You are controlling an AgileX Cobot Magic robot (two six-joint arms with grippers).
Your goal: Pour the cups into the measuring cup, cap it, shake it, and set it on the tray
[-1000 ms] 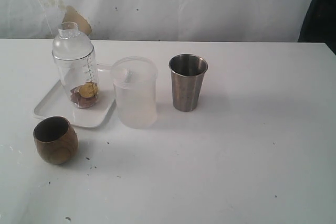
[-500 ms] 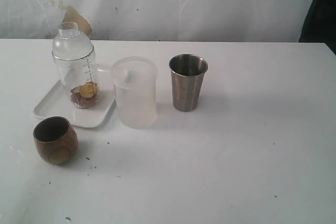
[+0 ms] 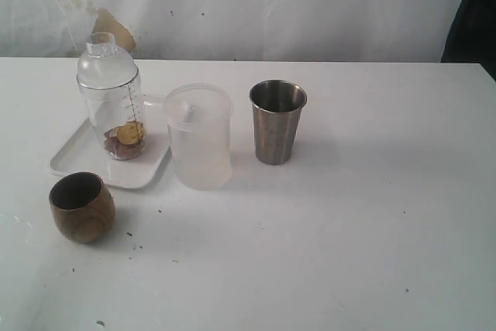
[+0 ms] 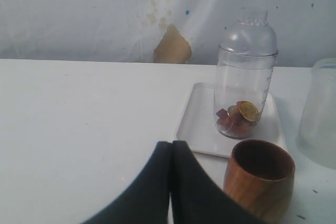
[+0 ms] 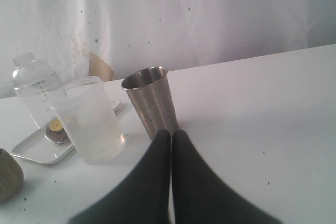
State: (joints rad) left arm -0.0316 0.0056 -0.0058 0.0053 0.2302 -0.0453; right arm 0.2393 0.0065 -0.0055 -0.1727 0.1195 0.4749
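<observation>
Both hands shut and empty over the counter; capped measuring cup on the tray.

The left hand (image 4: 170,148) presses its two dark, smooth fingers flat together with nothing between them, held low and pointing past the rounded wood-grain cup (image 4: 260,182) toward the tray (image 3: 76,157). The right hand (image 5: 171,135) is likewise closed on nothing and points at the foot of the tapered, shiny steel tumbler (image 5: 150,103). The white counter (image 3: 349,230) is matte, flecked with small dark specks, and backed by a stained white wall (image 3: 271,5). The clear measuring cup (image 3: 116,110) stands upright on the flat, low-rimmed white tray, its clear dome cap (image 3: 105,58) fitted, with yellow and reddish pieces at the bottom. A frosted plastic cup (image 3: 200,137) stands just beside the tray, between it and the tumbler. The wooden cup sits on the counter near the tray's front edge.
</observation>
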